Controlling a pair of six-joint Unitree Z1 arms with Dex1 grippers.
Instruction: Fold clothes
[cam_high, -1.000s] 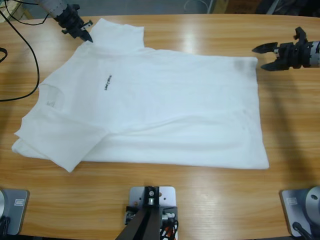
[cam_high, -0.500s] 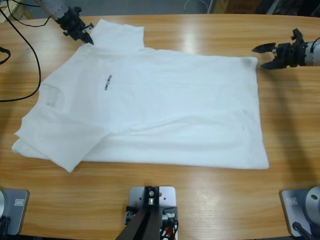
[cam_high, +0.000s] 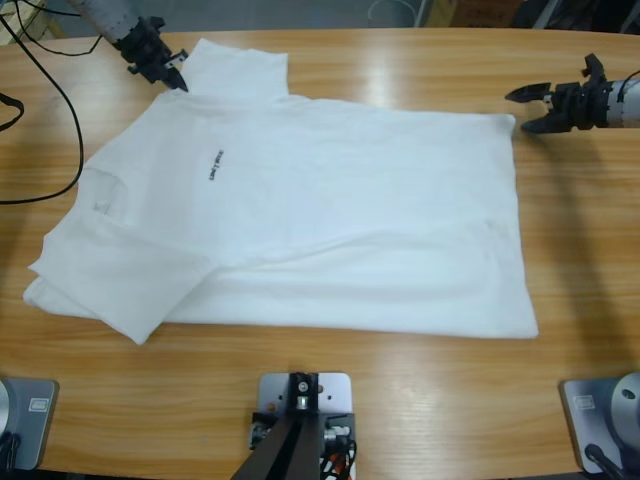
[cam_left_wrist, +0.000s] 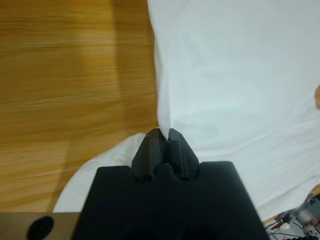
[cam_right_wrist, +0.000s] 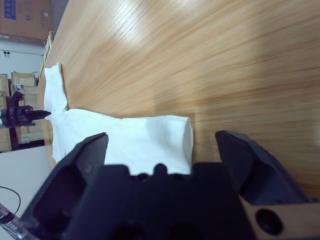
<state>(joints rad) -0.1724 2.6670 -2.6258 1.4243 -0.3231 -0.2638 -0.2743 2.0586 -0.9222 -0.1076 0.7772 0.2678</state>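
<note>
The clothes are one white T-shirt (cam_high: 330, 220) spread flat on the wooden table, neck to the left, hem to the right, small black print on the chest. At its far sleeve my left gripper (cam_high: 180, 82) is shut on the cloth. The left wrist view shows a ridge of the T-shirt (cam_left_wrist: 240, 75) running into the closed left gripper (cam_left_wrist: 164, 136). My right gripper (cam_high: 518, 110) stands open beside the far hem corner, apart from it. In the right wrist view that corner of the T-shirt (cam_right_wrist: 140, 140) lies between the spread jaws of the right gripper (cam_right_wrist: 162, 136).
Black cables (cam_high: 50, 90) loop over the table's far left end. Bare wooden table (cam_high: 420, 400) runs along the near edge and to the right of the hem. The right wrist view shows the other arm's gripper (cam_right_wrist: 25, 114) far off and a cardboard box (cam_right_wrist: 25, 17) beyond the table.
The right gripper has come down slightly, still open. The left gripper has barely shifted and stays shut at the sleeve. The shirt lies as before.
</note>
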